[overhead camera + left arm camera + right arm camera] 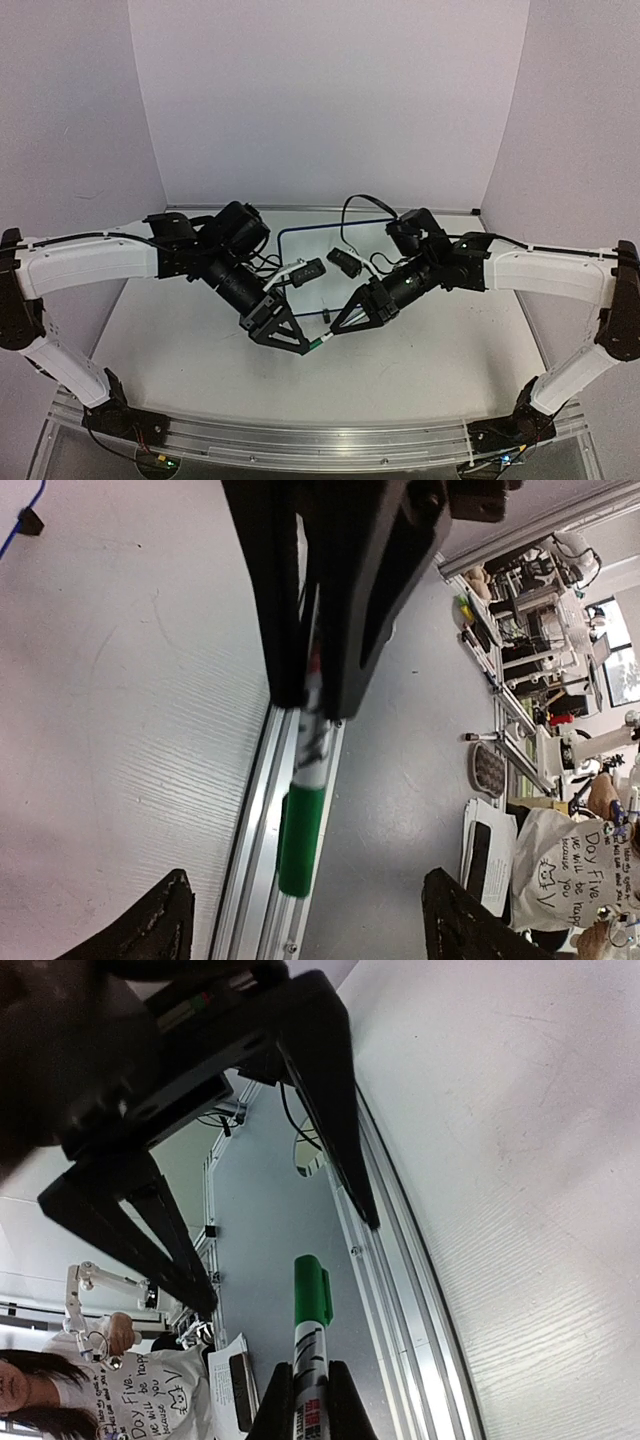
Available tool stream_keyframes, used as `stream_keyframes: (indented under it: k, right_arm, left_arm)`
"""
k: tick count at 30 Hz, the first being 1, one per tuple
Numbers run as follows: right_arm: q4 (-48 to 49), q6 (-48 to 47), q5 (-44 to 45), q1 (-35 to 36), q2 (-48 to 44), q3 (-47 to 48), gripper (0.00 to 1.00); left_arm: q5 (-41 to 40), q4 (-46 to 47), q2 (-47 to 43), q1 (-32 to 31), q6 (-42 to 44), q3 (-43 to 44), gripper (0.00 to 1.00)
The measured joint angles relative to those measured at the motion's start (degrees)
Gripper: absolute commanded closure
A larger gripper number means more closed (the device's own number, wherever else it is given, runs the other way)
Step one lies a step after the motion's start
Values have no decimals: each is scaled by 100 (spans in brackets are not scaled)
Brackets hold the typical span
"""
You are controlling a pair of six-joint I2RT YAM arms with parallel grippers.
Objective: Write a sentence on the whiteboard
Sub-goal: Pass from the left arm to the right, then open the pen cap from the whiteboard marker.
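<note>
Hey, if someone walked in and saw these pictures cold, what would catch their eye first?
Probably the two black grippers meeting over the middle of the table. The right gripper is shut on a green-capped marker, capped end toward the open left gripper. Behind them, the whiteboard is mostly hidden by the arms.

The whiteboard (300, 236), thin blue border visible, lies on the table behind both arms, mostly hidden; any writing cannot be seen.

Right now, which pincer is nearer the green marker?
Right. The right pincer is clamped on the green marker; the left pincer sits open just beyond its capped tip, not touching.
</note>
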Motion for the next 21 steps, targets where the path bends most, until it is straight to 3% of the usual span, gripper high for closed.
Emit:
stream_keyframes:
  k: [4, 9, 21]
  right_arm:
    - [435, 270, 53, -165, -295, -165, 100]
    - [909, 525, 22, -187, -416, -166, 100]
    - [1356, 835, -120, -187, -424, -188, 100]
  left_arm:
    - [-102, 987, -704, 114, -630, -684, 16]
    - [-102, 1852, -867, 117, -1170, -928, 17]
    - [377, 2529, -583, 117, -1643, -968, 84]
